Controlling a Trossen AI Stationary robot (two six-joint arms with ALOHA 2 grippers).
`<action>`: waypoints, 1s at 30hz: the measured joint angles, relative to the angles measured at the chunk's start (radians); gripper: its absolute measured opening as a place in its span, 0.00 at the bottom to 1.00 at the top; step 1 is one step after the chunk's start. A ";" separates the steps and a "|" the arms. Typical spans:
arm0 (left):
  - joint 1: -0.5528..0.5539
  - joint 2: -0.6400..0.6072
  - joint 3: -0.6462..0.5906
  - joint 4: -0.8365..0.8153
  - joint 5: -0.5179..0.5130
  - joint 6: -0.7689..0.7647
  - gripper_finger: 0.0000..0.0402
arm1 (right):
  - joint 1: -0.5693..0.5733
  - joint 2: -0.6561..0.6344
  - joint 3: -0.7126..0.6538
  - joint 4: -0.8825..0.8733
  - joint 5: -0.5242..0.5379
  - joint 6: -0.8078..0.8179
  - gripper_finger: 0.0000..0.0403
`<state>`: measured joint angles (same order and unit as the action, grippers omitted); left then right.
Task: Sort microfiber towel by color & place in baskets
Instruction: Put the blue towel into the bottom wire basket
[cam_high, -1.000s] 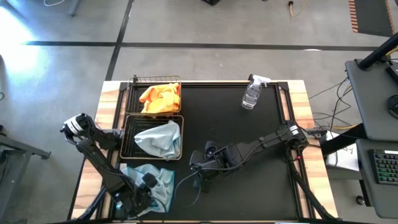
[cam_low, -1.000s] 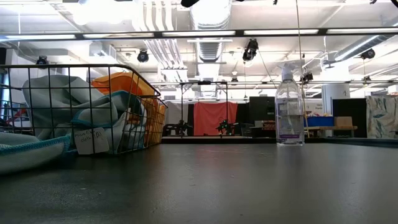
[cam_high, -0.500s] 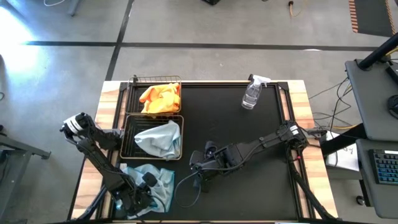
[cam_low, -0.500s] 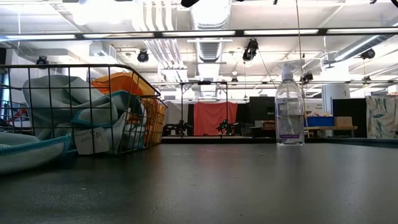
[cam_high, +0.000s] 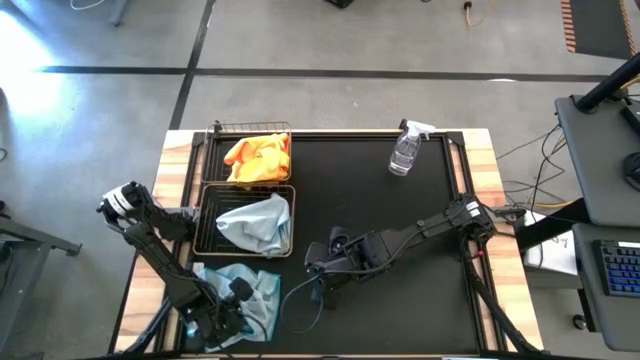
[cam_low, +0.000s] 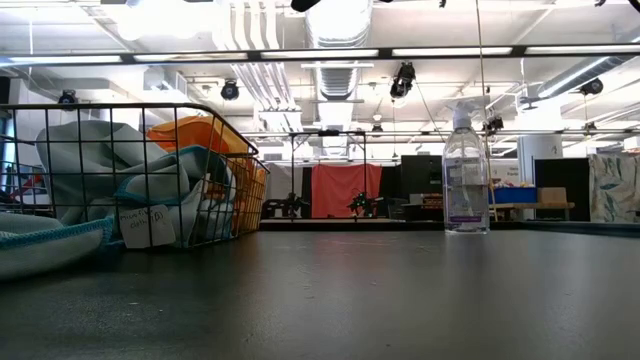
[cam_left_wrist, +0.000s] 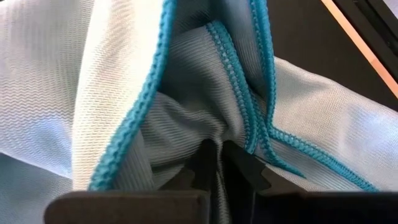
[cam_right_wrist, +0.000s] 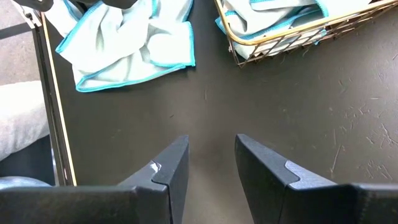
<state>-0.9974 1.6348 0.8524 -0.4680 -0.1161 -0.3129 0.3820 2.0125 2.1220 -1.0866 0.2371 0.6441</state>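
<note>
I find the left gripper (cam_left_wrist: 216, 163) clenched on a fold of the loose pale blue towel (cam_high: 250, 295), a soft ribbed weave with teal stitched edging, lying at the table's near left just beside the nearer wire-mesh basket (cam_high: 203, 236). The right gripper (cam_right_wrist: 211, 163) hovers released over bare dark tabletop (cam_high: 400, 230).

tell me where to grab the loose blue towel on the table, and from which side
Pinch a raised fold of the loose blue towel from straight above: it lies crumpled on the mat, so the ridges stand up. The left pincer is shut on such a fold beside the teal hem.
</note>
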 joint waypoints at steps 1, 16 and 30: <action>0.001 0.000 0.000 0.000 0.001 -0.004 0.02 | 0.000 0.000 0.000 0.000 0.000 0.000 0.31; 0.000 -0.124 -0.002 -0.035 0.009 -0.053 0.00 | 0.000 0.000 0.000 0.000 0.000 0.003 0.31; 0.000 -0.419 -0.002 -0.057 -0.007 -0.202 0.00 | 0.000 0.000 0.000 0.000 0.000 0.003 0.31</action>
<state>-0.9977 1.2155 0.8505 -0.5251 -0.1226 -0.5152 0.3820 2.0125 2.1220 -1.0865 0.2371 0.6472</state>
